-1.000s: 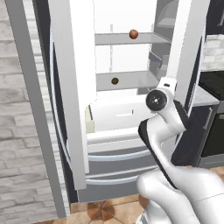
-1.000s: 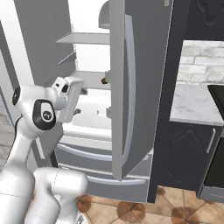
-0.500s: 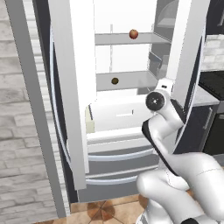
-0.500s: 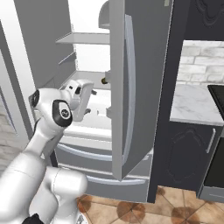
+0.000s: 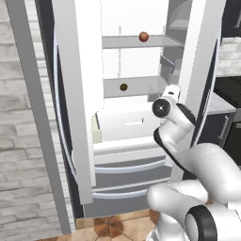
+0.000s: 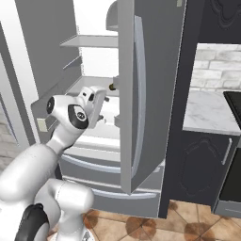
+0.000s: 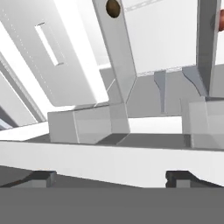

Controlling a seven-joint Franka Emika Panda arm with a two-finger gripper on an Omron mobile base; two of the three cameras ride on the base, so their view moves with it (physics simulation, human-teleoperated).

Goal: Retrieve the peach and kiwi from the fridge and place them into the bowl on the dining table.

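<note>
Now arm reached further into fridge [image 5: 141, 122]; pincer [image 7: 111, 177] spread apart, empty.

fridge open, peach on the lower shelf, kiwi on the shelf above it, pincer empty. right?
Shelves are swapped. The left base view shows the peach on the upper shelf and the kiwi on the shelf below. The fridge is open and the pincer holds nothing.
</note>
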